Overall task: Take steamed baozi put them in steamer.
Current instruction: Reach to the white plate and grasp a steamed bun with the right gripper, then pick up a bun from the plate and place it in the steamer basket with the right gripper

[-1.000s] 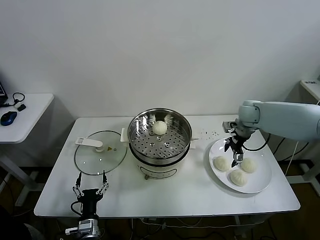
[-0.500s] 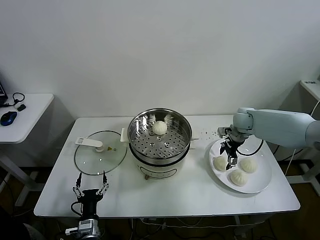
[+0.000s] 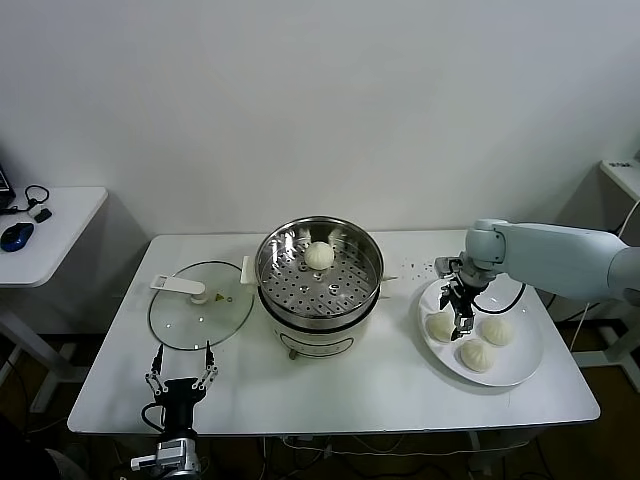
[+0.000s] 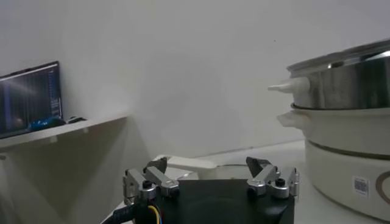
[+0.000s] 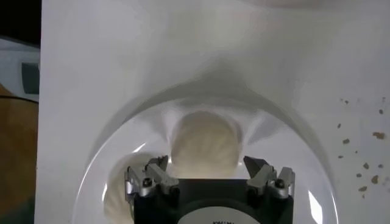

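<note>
right gripper (image 5: 207,176) is down over the plate (image 3: 520,362) with its jaws apart, straddling a baozi (image 5: 204,145) to grab it for the steamer (image 3: 320,268) off to its side.

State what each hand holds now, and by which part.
Nothing yet. The right hand stands open around a cream-white pleated bun on the white round plate; the left hand is empty.

Head overlooks table (image 3: 330,390); wrists view close, low.

glass lid (image 3: 201,316): flat on white table (image 3: 330,395) | plate (image 3: 520,362): table's right part | mouse (image 3: 17,236): side desk (image 3: 62,222) left of table
</note>
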Controlling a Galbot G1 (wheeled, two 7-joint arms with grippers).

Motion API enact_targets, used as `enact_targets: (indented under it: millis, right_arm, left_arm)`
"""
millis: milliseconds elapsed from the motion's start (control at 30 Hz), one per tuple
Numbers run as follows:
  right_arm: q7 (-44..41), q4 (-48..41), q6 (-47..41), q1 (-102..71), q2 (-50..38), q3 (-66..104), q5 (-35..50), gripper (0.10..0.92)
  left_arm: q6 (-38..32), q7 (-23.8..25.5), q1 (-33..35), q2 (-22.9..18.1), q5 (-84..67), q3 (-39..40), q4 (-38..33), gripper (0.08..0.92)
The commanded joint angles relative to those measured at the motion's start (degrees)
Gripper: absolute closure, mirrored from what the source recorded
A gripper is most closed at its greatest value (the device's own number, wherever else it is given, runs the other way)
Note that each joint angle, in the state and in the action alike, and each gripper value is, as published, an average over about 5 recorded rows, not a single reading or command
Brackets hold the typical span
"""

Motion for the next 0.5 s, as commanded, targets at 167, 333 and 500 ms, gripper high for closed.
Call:
enact_targets:
  millis: [167,333,500]
  right_arm:
    - [-0.1,0.0,-0.1,-0.4,0.0,0.4,-0.3,0.393]
    - [-0.2,0.4,-0.1,0.1,-0.3,0.3,-0.5,0.520]
    - [-1.1,1.9,0.0,3.0,-0.7,-1.1,0.4,0.542]
  left_arm:
    - [0.0,0.0,-0.1,-2.8,0.1,0.1,0.1,0.177]
    - [0.1,0.0,-0.2,-2.8,0.1,0.1,0.1,0.177]
    - [0.1,0.0,-0.3,-2.8,0.1,0.1,0.0,0.177]
